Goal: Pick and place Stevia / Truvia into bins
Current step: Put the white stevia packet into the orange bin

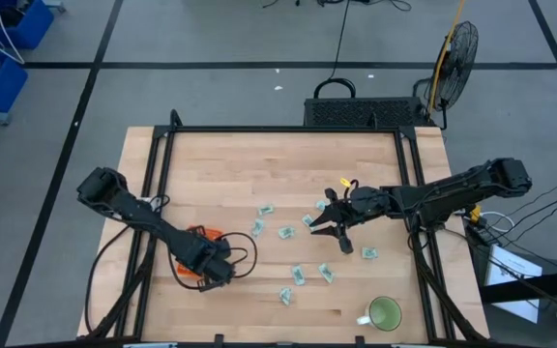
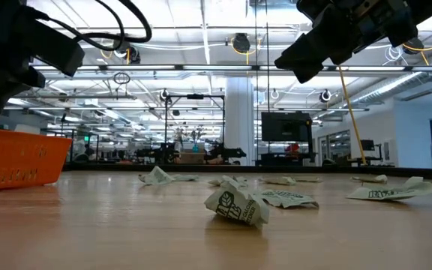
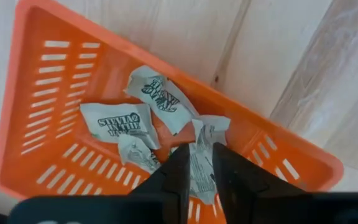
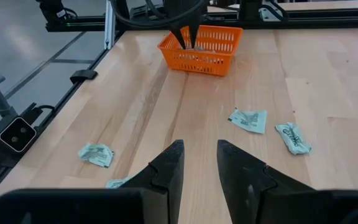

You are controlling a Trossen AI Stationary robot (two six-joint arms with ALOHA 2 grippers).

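We have one Stevia packet pinched in the left jaws, hanging just above the floor of the orange tray, where three more packets already lie. In the left wrist view the held packet's long axis runs along the fingers, so it hangs end-down and crumpled, free end toward the tray floor. To finish this step well, we should open the jaws only while well inside the walls, let the packet fall flat among the others, then lift straight up so the fingers don't drag paper back out or nudge the tray.

In the high view the tray sits at about eight o'clock from the middle of the surface, mostly hidden under the left arm. The loose packets are scattered from the centre toward five o'clock, each lying flat with its long axis pointing a different way; several are crumpled.

The right jaws hover near the centre, slightly apart and holding nothing, above the wood between loose packets. We would turn them to close across the next packet's short side.

A green mug stands at five o'clock.
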